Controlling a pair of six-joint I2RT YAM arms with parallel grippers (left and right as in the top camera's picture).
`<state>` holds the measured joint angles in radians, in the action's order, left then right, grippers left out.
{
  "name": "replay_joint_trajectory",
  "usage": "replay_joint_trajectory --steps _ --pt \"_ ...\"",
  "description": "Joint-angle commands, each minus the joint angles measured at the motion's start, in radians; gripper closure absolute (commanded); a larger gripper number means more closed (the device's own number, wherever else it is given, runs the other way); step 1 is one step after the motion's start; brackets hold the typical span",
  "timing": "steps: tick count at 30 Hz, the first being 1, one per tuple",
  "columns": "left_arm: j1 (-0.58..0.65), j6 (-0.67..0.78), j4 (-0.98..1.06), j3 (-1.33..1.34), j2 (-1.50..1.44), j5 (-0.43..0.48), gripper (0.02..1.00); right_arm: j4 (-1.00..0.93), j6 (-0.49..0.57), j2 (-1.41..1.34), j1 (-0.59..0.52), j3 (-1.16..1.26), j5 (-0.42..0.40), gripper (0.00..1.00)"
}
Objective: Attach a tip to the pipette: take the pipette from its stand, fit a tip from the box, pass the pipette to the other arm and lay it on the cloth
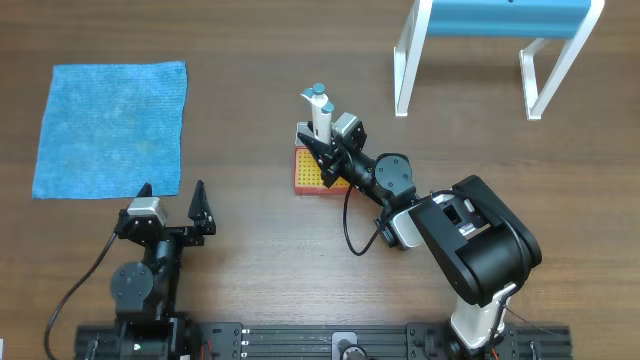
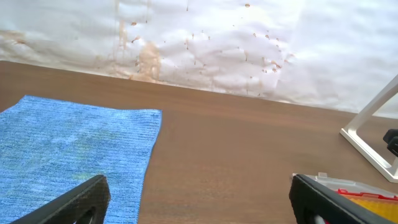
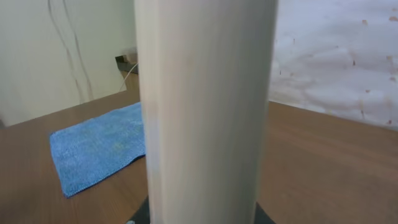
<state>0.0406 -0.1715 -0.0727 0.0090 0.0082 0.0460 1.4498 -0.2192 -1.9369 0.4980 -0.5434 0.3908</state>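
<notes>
One pipette gripped by right fingers near tip box, left fingers spread

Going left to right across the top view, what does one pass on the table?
The blue cloth → left gripper → pipette → stand.

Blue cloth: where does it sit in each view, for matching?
Top view: cloth at upper left, beyond the left gripper.
Left wrist view: cloth ahead of that gripper, spread flat.
Right wrist view: cloth behind the pipette.
Shared landmark: the brown table.
</notes>
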Motion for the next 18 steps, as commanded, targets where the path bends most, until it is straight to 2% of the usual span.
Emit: replay_joint_trajectory --steps 1,18 --pt "0.005 0.016 -0.002 -0.003 -0.005 0.012 0.082 0.011 0.014 0.002 -0.015 -0.02 -0.016 0.93" --pt "0.005 0.016 -0.002 -0.003 -0.005 0.012 0.084 -0.043 0.014 0.001 -0.02 -0.019 -0.016 0.93"
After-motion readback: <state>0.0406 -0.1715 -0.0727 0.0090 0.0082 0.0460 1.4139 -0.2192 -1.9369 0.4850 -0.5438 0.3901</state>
